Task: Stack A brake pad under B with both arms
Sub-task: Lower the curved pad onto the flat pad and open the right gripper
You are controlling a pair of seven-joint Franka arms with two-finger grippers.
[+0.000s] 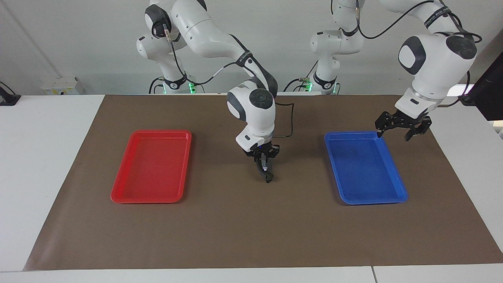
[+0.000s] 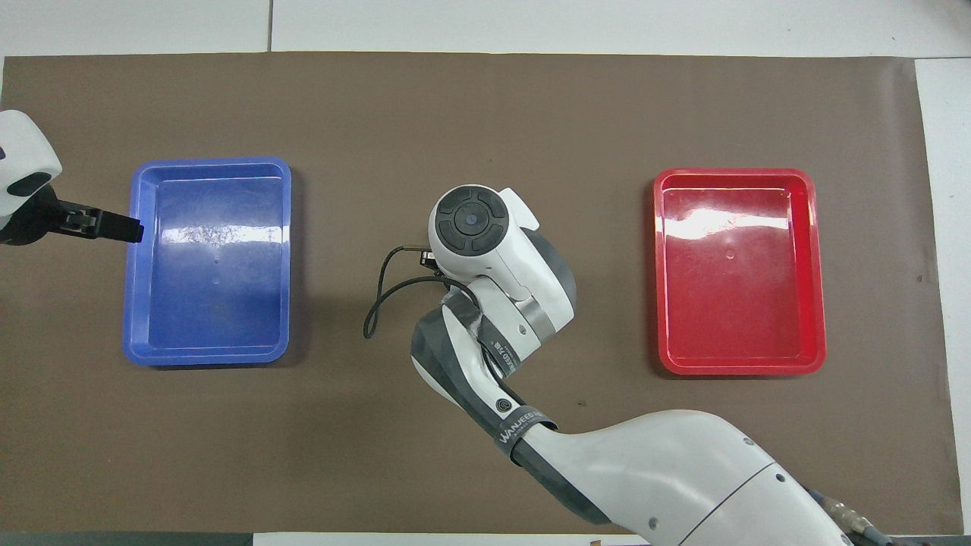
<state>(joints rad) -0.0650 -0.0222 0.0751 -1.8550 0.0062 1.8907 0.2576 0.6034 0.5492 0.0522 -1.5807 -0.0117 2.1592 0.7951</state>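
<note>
Brown mat covers the white table, with a red tray toward my right arm's end and a blue tray toward my left arm's end. Neither tray holds anything.

My right gripper points straight down at the middle of the mat, between the trays, with its tip at the surface. A slim dark piece shows at that tip. I cannot tell whether it is A, B, or the two already together. I also cannot tell whether I am clamped on it or just touching it. From overhead my own wrist hides the spot completely.

My left gripper is moving in the air by the blue tray's outer rim, its fingers apart and holding nothing.

I judge this to be the placing step at the stack. To do it well:
- Keep the right wrist vertical.
- Settle the piece flat before letting go.
- Lift straight up so nothing slides.
- If B is going on top, centre its curve over the shorter A so it does not rock or tip off.
- Bring the left gripper in only if the pile needs steadying.
</note>
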